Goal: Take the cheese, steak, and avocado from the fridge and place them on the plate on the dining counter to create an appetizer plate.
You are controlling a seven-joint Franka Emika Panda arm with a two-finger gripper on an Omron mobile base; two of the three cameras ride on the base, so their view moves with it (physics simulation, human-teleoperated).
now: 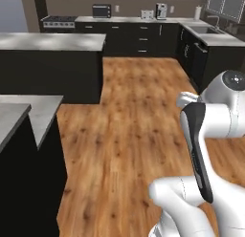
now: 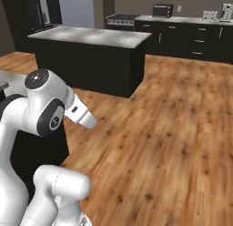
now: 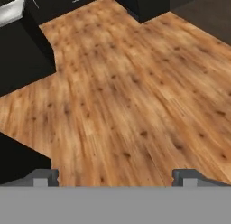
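Hand view looks down on bare wooden floor (image 3: 135, 92), the gripper (image 3: 116, 178) with jaws spread wide and holding nothing; a black-based bench (image 1: 52, 42) stands nearby.

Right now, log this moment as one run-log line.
stage: in transit, kitchen floor ahead | gripper: open, holding nothing | island: ahead | task items: none in sight

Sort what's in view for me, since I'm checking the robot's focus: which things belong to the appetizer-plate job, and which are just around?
Job: jaws, open and empty; near grey-topped counter, possibly the dining counter.
Around: island; stove; microwave; toaster; sink.
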